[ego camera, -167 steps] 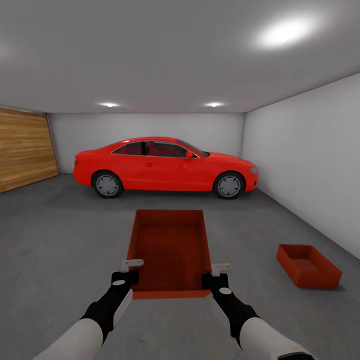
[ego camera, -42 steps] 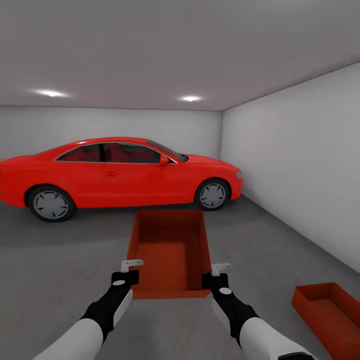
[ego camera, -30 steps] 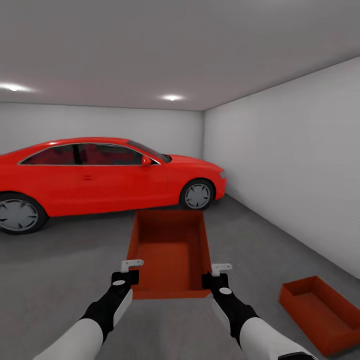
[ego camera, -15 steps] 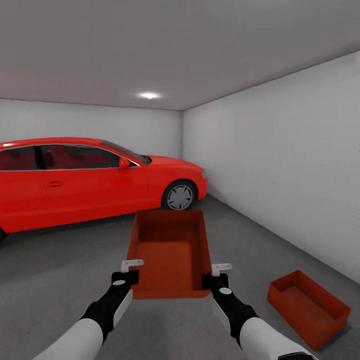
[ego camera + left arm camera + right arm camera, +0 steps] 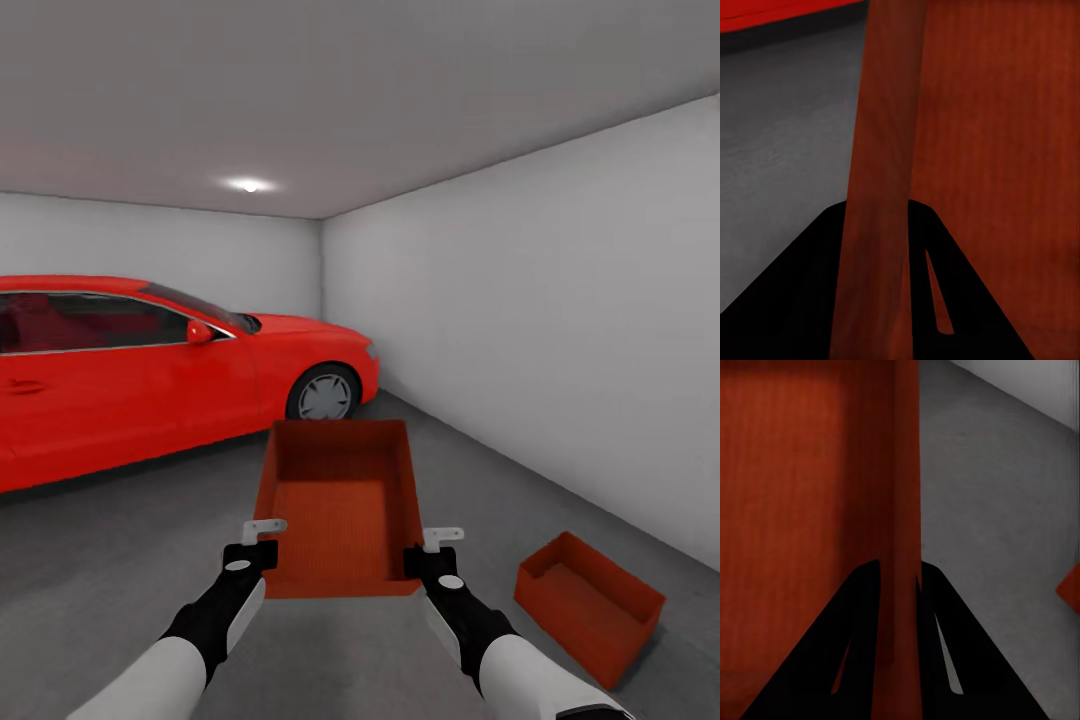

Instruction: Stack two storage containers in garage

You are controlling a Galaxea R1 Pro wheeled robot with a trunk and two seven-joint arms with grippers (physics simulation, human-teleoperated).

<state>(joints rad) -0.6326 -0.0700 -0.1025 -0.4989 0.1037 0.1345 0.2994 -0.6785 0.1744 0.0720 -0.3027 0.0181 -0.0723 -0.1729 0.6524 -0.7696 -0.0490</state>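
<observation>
I hold one orange-red, lidless, rectangular plastic storage container (image 5: 340, 505) out in front of me, level, its open top up. My left gripper (image 5: 258, 540) pinches its left wall near the near corner, and my right gripper (image 5: 432, 548) pinches its right wall the same way; in each wrist view a thin red wall (image 5: 881, 187) (image 5: 902, 510) runs between my dark fingers (image 5: 810, 300) (image 5: 851, 645), which sit narrow on either side of it. I can read no label or writing on it.

The second orange-red plastic container (image 5: 588, 605) rests on the dark grey concrete floor (image 5: 120, 560), off beyond my right fingers and well apart from them. Since half a second ago my view has swung right: that bin now sits nearer centre, and the red car (image 5: 150, 370) beyond my left fingers has slid further left. Bare floor lies between my right fingers and the bin, with the plain grey wall (image 5: 560, 330) beyond.
</observation>
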